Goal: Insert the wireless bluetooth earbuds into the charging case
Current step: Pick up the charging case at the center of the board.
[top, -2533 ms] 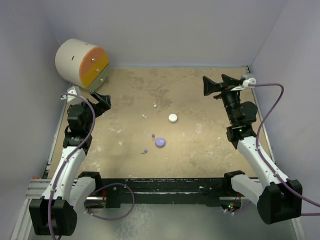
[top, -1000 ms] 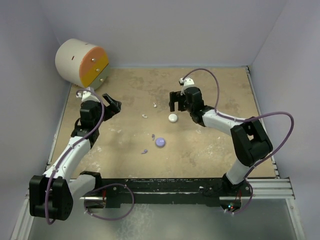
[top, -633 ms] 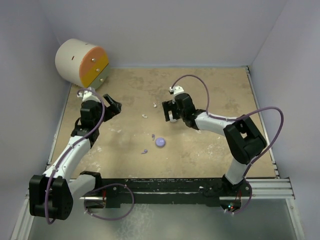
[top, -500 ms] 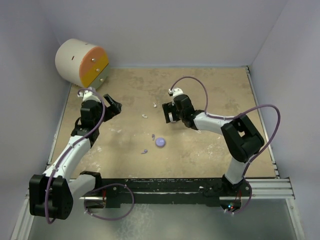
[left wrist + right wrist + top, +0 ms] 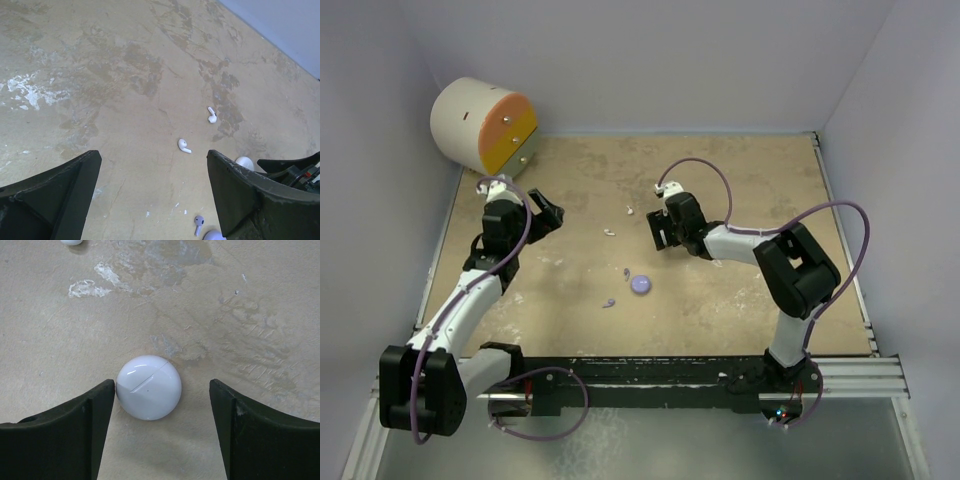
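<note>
The closed white round case [image 5: 148,394] lies on the table between my right gripper's [image 5: 162,396] open fingers, close by the left one. In the top view my right gripper [image 5: 658,232] hides that case. The lilac case [image 5: 640,284] lies nearer the front, with one lilac earbud [image 5: 626,271] beside it and another [image 5: 609,302] to its front left. Two whitish earbuds [image 5: 610,232] [image 5: 631,211] lie left of the right gripper; both show in the left wrist view [image 5: 184,145] [image 5: 212,115]. My left gripper [image 5: 548,213] is open and empty, above the table's left side.
A beige cylinder with an orange and yellow face [image 5: 485,125] lies at the back left corner. Lilac walls close in the sandy table [image 5: 740,290] at the back and sides. The right arm's cable [image 5: 705,170] loops above the table's middle.
My right arm swung in from the back right and came down over the white case, which now sits between its fingers. My left gripper barely moved in the last second.
</note>
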`<state>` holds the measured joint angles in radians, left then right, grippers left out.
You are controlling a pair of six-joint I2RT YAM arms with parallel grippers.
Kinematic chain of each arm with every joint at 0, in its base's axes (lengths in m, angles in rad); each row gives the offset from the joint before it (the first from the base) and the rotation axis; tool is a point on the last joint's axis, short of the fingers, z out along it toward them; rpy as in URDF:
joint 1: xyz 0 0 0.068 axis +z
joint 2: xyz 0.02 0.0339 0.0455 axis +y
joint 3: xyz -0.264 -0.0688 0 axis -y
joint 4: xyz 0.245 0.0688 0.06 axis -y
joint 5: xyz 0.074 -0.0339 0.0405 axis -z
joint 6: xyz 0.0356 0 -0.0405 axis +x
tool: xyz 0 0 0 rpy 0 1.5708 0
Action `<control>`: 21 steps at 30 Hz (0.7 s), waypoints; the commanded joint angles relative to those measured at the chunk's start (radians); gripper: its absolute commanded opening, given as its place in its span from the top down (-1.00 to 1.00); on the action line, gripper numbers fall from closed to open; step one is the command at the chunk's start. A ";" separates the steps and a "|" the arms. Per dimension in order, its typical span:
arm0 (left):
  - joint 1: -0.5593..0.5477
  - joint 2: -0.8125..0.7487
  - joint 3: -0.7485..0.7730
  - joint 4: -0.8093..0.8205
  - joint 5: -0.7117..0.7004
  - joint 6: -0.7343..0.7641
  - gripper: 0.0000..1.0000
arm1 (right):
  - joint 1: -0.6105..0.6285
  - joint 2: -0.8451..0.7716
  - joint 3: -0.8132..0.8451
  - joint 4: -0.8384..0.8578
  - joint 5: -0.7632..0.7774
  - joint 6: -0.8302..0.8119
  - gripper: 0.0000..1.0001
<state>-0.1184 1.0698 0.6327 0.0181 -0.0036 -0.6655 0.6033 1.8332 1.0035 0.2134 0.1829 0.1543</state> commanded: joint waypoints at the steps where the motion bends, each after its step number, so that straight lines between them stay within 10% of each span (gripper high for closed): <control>1: -0.004 0.005 0.046 0.025 0.012 0.020 -0.73 | 0.002 -0.005 0.038 -0.016 -0.019 -0.024 -0.55; 21: -0.004 0.017 0.042 0.036 0.017 0.022 -0.73 | 0.002 0.043 0.043 -0.047 -0.046 -0.025 -0.06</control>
<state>-0.1184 1.0847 0.6327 0.0189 -0.0029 -0.6613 0.6029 1.8606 1.0210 0.1970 0.1432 0.1410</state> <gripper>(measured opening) 0.870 0.574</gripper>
